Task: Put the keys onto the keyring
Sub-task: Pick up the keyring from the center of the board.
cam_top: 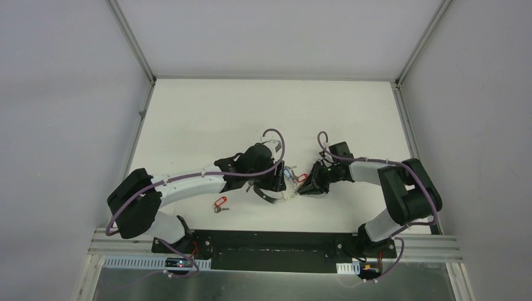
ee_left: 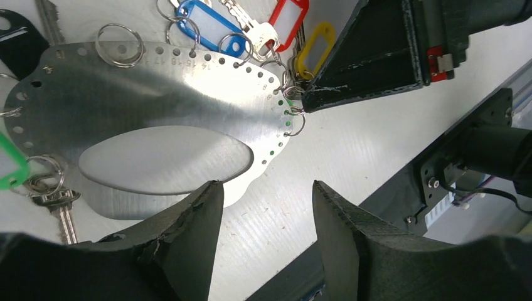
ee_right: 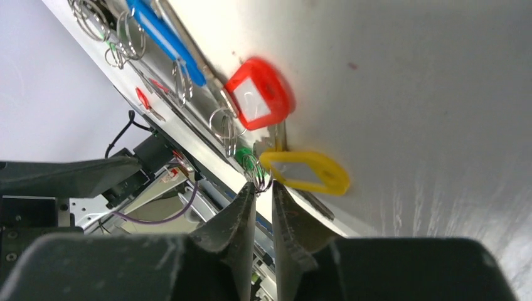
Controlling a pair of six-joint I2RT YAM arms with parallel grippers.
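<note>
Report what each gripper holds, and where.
Right gripper straddles a small split ring at the keyring's rim; hold cannot be told. Left gripper: open, nothing.

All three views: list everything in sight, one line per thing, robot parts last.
keyring: one, silver plate with an oval opening and rim holes, flat on the table between the arms
split rings: several, silver, in the rim holes
tags: five seen, blue tag, red tag, yellow tag, green tag, black tag, round the keyring
keys: at least two, silver, at the keyring's edge
loose key: one, red tag, on the table by the left arm, apart from the keyring
table: one, white
left tool: one, black, open over the keyring's edge
right tool: one, black, jaws almost together at a rim split ring
</note>
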